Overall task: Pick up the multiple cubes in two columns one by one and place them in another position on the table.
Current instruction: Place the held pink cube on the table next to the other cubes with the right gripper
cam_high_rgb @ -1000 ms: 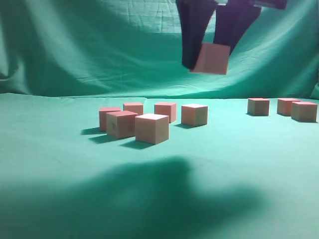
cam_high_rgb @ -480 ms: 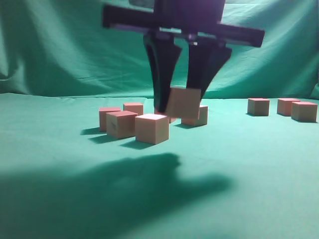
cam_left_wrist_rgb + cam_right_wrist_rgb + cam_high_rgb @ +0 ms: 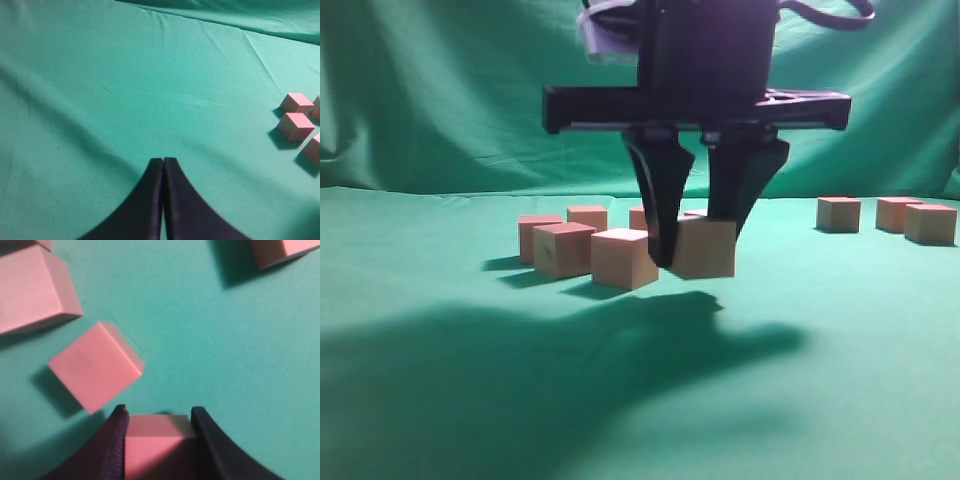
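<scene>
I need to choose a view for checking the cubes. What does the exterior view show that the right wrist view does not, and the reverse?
Only the exterior view shows the three far cubes at the right, the draped backdrop and the gripper's body. Only the right wrist view shows the top face of the held cube and the turned neighbour cube from above. Both show the right gripper shut on one cube, low over the table.

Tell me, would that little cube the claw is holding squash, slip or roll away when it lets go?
The cube sits between the right end effector fingers with its edges straight, so it is probably rigid. Its sides look matte, so it seems unlikely to slip. With flat faces, and its base seemingly just above the table, it should stay put rather than roll.
</scene>
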Robot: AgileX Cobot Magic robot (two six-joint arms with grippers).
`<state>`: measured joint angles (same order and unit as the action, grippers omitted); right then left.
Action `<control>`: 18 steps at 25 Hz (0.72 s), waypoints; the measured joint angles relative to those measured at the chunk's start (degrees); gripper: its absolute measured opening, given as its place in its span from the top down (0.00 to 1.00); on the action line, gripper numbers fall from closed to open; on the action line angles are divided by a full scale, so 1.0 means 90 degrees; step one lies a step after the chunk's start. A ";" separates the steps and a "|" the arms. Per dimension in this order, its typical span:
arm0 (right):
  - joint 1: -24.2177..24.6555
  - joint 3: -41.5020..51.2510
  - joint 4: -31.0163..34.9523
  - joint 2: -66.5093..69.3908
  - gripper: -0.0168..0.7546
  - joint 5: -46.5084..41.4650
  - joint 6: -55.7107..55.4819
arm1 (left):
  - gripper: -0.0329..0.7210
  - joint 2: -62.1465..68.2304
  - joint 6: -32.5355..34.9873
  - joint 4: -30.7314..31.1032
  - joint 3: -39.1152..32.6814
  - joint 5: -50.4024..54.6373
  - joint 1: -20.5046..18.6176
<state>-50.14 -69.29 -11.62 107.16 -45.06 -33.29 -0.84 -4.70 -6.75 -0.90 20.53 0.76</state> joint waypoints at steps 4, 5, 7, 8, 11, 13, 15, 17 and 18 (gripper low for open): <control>0.0000 0.0000 -0.0039 0.0143 0.64 0.0057 -0.0117 | 0.96 0.0000 0.0000 0.0000 0.0000 0.0000 0.0000; 0.0000 0.0000 -0.0039 0.0154 0.64 0.0074 -0.0131 | 0.96 0.0000 0.0000 0.0000 0.0000 0.0000 0.0000; 0.0000 0.0000 -0.0048 0.0154 0.64 0.0147 -0.0171 | 0.96 0.0000 0.0000 0.0000 0.0000 0.0000 0.0000; 0.0000 0.0000 -0.0065 0.0154 0.64 0.0184 -0.0171 | 0.96 0.0000 0.0000 0.0000 0.0000 0.0000 0.0000; 0.0000 0.0000 -0.0068 0.0154 0.64 0.0211 -0.0181 | 0.96 0.0000 0.0000 0.0000 0.0000 0.0000 0.0000; 0.0000 0.0000 -0.0079 0.0154 0.64 0.0211 -0.0196 | 0.96 0.0000 0.0000 0.0000 0.0000 0.0000 0.0000; 0.0000 0.0000 -0.0084 0.0154 0.64 0.0211 -0.0199 | 0.96 0.0000 0.0000 0.0000 0.0000 0.0000 0.0000; 0.0000 0.0000 -0.0084 0.0154 0.64 0.0211 -0.0199 | 0.96 0.0000 0.0000 0.0000 0.0000 0.0000 0.0000; 0.0000 0.0000 -0.0094 0.0154 0.64 0.0211 -0.0199 | 0.96 0.0000 0.0000 0.0000 0.0000 0.0000 0.0000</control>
<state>-50.14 -69.29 -12.46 108.54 -43.15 -35.08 -0.84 -4.70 -6.75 -0.90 20.53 0.76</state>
